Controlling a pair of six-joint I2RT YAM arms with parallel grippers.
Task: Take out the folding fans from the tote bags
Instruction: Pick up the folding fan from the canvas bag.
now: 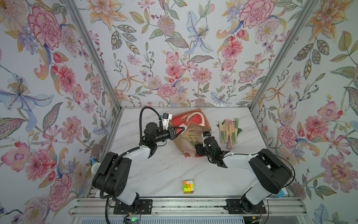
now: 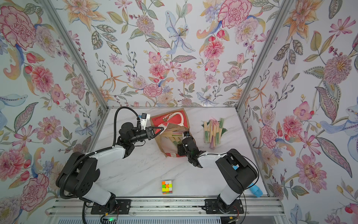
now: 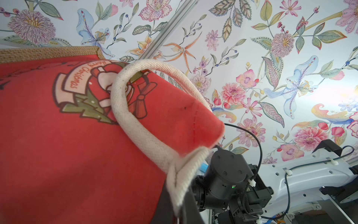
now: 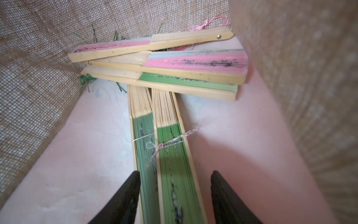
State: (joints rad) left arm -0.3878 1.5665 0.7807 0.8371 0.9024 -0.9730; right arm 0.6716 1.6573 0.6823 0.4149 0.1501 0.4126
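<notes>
The right gripper (image 4: 174,172) is inside the tote bag (image 1: 190,118), with its two black fingers (image 4: 124,197) apart. Between them lie two green folding fans (image 4: 170,155), side by side and pointing away from the gripper. One finger sits right at the edge of the darker fan, and the other stands clear of the lighter fan's bamboo edge, so nothing is clamped. A thin pale thread (image 4: 168,143) crosses both fans.

Beyond them, three more closed fans (image 4: 193,62) lie crosswise against the jute wall, two pink and one green. They rest on the far ends of the first two. Green tassel strands show in the corner.

The left gripper (image 1: 182,129) reaches in from the left. Its jaws are together on the bag's rim, where the white handle (image 3: 147,135) is sewn on. The wrist view shows the handle base running down into the jaws.

In both top views the bag sits at the far middle of the table (image 1: 164,170). Its red panel faces up and its mouth is turned toward the right arm.

Just right of the bag and apart from it, a loose pile of fans (image 1: 228,131) lies on the marble. A colour cube (image 1: 188,187) sits near the front edge, well apart from everything else.
</notes>
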